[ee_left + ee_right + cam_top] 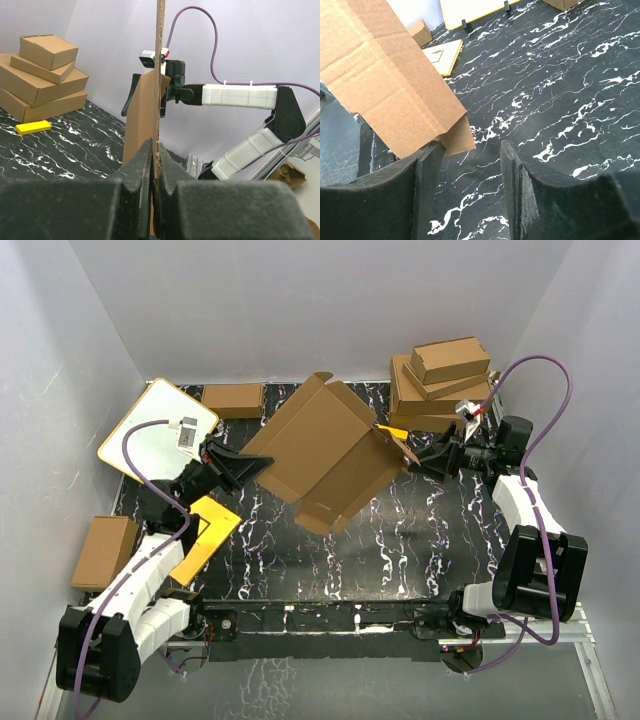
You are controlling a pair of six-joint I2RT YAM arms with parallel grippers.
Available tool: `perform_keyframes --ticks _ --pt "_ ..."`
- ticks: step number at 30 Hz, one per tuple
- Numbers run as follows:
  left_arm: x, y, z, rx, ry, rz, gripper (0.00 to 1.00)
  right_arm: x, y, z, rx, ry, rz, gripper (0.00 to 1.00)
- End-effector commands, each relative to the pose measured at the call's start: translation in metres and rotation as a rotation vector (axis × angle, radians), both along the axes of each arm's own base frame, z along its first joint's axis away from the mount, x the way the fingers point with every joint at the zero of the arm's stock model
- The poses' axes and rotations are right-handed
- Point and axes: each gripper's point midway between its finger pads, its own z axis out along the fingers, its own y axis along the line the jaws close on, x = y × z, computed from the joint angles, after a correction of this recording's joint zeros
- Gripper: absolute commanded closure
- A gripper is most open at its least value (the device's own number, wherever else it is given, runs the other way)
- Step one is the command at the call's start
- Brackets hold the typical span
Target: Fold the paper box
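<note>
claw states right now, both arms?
left claw: closed, clamped on the box edge.
right claw: open; a box corner sits in the gap, not gripped.

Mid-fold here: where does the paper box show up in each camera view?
Top external: paper box at the centre, an open tilted sheet.
Left wrist: centre, seen almost edge-on as a thin upright strip.
Right wrist: upper left, a flap corner pointing down.
Shared landmark: the black marbled table, in all three views.
</note>
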Motion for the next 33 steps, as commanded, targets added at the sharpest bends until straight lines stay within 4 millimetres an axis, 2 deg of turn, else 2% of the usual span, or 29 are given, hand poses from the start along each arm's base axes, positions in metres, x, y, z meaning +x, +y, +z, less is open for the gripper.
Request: perform_keyframes --ticks 1,8,15,20,27,33 --pt "-0.015 -0.001 0.025 -0.053 -0.092 -0.075 1.0 -0.006 0.002 0.02 -0.002 -0.111 0.053 0.44" --pt "-0.018 0.001 0.032 -0.094 -0.082 -0.147 1.0 -0.001 0.001 0.029 -0.01 -0.127 0.045 0.37" --pt "-0.011 0.017 0.045 -0.164 -0.058 -0.131 1.0 -0.005 -0.007 0.047 -0.007 -0.154 0.044 0.28" --pt "-0.001 0.027 0.042 -0.193 -0.002 -0.107 1.0 -0.005 -0.01 0.055 -0.007 -0.147 0.024 0.23" --pt "0.001 0.029 0.034 -0.206 0.024 -0.104 1.0 0.005 -0.015 0.063 0.058 -0.001 -0.055 0.22" --pt "0.0 0.03 0.028 -0.214 0.041 -0.093 1.0 0.003 -0.018 0.075 0.175 0.121 -0.131 0.18"
